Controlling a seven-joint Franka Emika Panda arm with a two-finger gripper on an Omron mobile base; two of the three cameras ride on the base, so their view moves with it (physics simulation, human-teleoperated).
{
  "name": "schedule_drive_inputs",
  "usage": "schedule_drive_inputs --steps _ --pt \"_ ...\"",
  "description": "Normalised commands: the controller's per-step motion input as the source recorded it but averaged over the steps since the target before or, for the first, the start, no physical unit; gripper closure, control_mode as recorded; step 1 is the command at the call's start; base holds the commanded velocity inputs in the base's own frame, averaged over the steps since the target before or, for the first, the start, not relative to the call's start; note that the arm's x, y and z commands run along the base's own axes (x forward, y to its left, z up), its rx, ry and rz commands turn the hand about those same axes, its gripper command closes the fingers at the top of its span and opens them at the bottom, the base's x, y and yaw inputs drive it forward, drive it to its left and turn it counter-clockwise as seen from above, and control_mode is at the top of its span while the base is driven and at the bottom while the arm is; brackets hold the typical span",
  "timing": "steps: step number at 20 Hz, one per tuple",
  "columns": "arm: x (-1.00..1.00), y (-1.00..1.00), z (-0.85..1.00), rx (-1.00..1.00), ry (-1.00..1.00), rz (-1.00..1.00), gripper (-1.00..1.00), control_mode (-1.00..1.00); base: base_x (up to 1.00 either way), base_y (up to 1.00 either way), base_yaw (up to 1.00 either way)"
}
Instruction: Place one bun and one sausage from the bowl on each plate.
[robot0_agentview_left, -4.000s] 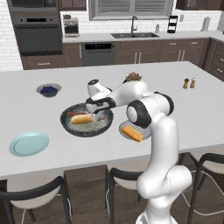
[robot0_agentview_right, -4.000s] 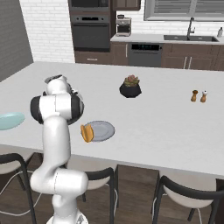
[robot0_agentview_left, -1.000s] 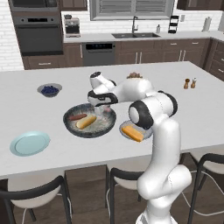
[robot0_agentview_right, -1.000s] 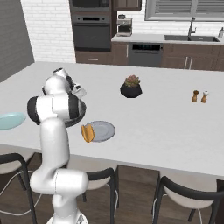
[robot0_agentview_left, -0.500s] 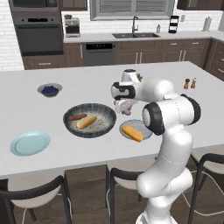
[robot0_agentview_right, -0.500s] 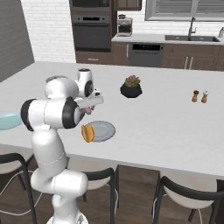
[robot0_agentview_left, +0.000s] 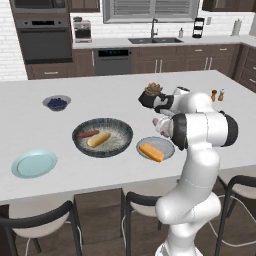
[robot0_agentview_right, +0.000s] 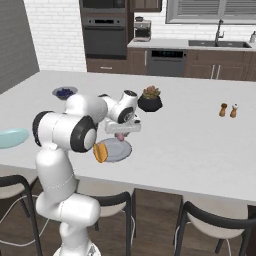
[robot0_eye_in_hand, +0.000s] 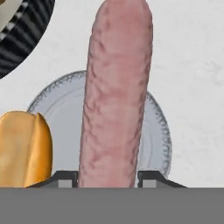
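While the fingers (robot0_eye_in_hand: 105, 177) pinch the pale sausage (robot0_eye_in_hand: 116, 92) | grey plate (robot0_eye_in_hand: 157, 131) partly hidden beneath | orange bun (robot0_eye_in_hand: 24, 148) cut off at frame edge.

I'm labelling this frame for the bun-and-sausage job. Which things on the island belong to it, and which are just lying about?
Job:
- pink sausage, held in the gripper
- grey plate with the orange bun
- dark bowl holding the tan bun and red-brown sausage
- blue-green plate

Lying about:
- blue berry bowl
- potted plant
- salt and pepper shakers
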Motion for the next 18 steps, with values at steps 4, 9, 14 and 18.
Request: schedule_drive_inputs --steps 4,9,14,18 --pt "-0.02 -0.32 -0.65 -0.02 0.0 0.0 1.0 -1.0 0.0 0.0 0.0" --pt "-0.01 0.0 -0.32 -0.05 0.06 0.0 1.0 -1.0 0.0 0.0 0.0" --pt "0.0 0.02 -0.05 0.0 0.1 0.0 1.0 -1.0 0.0 0.0 0.0" --pt "-0.02 0.26 0.0 0.0 0.06 0.02 1.0 -1.0 0.0 0.0 0.0"
